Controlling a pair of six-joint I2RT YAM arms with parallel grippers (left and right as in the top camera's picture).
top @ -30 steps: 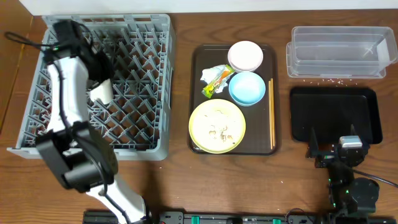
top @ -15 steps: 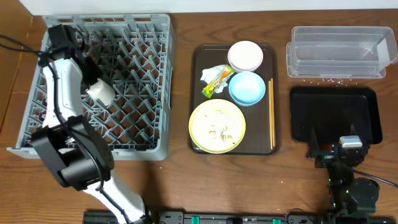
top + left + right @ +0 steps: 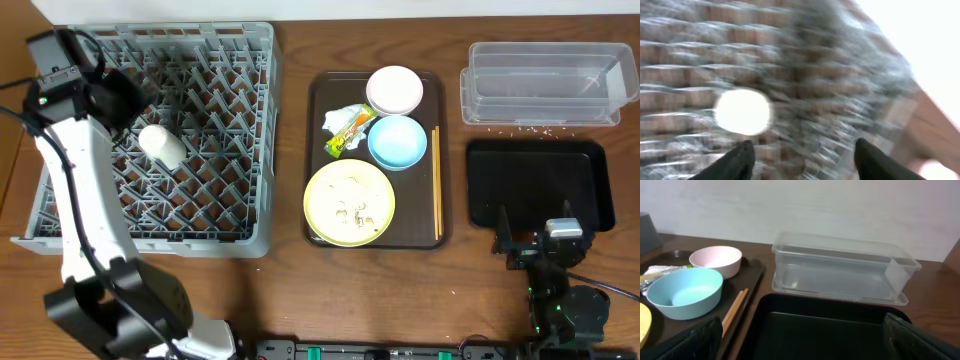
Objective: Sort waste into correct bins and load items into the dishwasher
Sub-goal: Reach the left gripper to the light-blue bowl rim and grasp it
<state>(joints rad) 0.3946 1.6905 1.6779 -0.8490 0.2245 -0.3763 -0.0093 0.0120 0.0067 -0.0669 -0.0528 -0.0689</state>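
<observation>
The small white cup (image 3: 160, 143) lies on its side on the lattice floor of the grey dish rack (image 3: 235, 120); it is a white blur (image 3: 742, 111) in the left wrist view. My left gripper (image 3: 115, 100) hangs up-left of the cup, open and empty. On the brown tray sit the pink bowl (image 3: 394, 90), blue bowl (image 3: 397, 142), yellow plate (image 3: 349, 203) with crumbs, chopsticks (image 3: 436, 180) and crumpled wrapper (image 3: 347, 125). My right gripper (image 3: 802, 345) stands open over the near edge of the black tray (image 3: 820, 330), holding nothing.
The clear tub (image 3: 545, 85) stands behind the black tray (image 3: 545, 185) at the right, with scattered crumbs (image 3: 520, 127) between them. The brown serving tray (image 3: 316, 160) lies between rack and bins. The left arm reaches along the rack's left wall.
My left gripper has opened, let go of the cup and pulled away up-left. The cup now rests alone in the rack. The right arm has not moved.
</observation>
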